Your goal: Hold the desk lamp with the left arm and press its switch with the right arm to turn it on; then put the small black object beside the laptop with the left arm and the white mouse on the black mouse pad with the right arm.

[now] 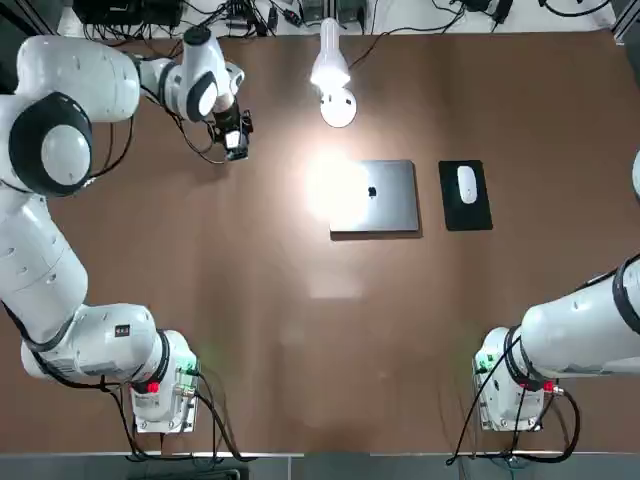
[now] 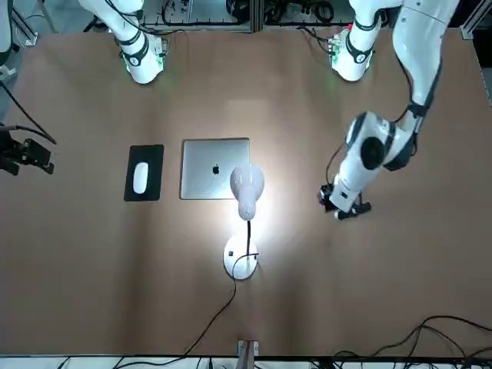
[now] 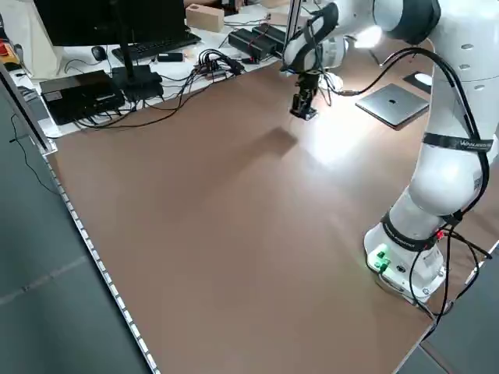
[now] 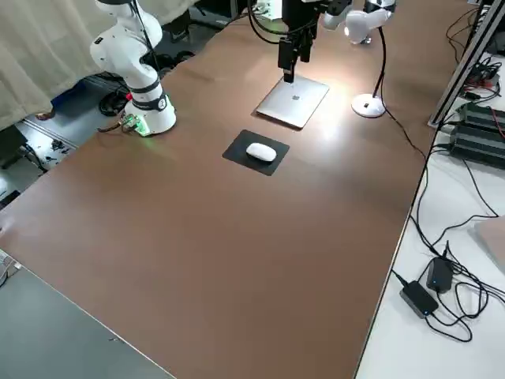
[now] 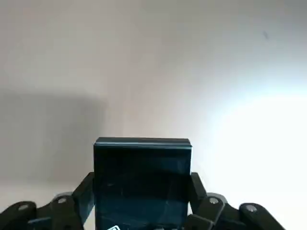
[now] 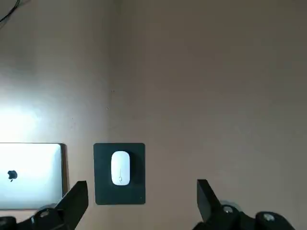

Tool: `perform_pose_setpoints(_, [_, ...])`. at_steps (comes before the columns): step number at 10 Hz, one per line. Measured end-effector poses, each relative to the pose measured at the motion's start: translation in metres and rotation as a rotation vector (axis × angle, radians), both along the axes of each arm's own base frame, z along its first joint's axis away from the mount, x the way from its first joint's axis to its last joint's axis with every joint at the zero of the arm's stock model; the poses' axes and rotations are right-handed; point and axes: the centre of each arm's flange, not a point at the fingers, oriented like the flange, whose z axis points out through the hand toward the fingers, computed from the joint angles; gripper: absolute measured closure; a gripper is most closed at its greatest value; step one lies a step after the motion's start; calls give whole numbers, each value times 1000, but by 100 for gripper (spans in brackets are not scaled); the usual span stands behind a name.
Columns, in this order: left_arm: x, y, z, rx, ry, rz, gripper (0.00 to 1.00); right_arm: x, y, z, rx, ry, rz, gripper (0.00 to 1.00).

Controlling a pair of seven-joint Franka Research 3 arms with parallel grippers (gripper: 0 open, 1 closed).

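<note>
The white desk lamp (image 1: 332,72) stands lit at the table's far middle on its round base (image 2: 241,264), with a bright patch on the laptop (image 1: 375,196) before it. My left gripper (image 1: 236,142) hangs above the table to the left of the laptop and lamp, shut on the small black object (image 5: 142,179), which sits upright between the fingers. The white mouse (image 1: 466,183) lies on the black mouse pad (image 1: 466,212) just right of the laptop. My right gripper (image 6: 141,188) is raised off to the right, open and holding nothing, looking down at the mouse (image 6: 120,167).
The lamp's cord (image 2: 219,307) runs off the far table edge. Cables, a keyboard and black boxes (image 3: 101,89) lie beyond the table's far edge. Both arm bases (image 1: 160,395) stand at the near edge. Bare brown table (image 1: 300,320) spreads before the laptop.
</note>
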Motion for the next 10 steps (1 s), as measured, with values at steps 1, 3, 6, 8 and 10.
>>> perform_pose_setpoints(1, [-20,-28,-4,3,3,-5,20,-5,0,5,-1,7,0,0])
perform_pose_setpoints(3, [-54,-63,-18,-19,-13,-49,20,-7,3,9,-2,8,5,0])
perform_pose_setpoints(6, [-84,-99,-24,-49,-38,-106,20,-7,6,18,-2,-12,11,0])
perform_pose_setpoints(8, [-101,-125,-23,-50,-37,-104,20,-7,7,18,-2,-12,10,0])
perform_pose_setpoints(10, [-116,-139,-33,-34,-31,-132,20,-7,6,18,-2,-12,10,0])
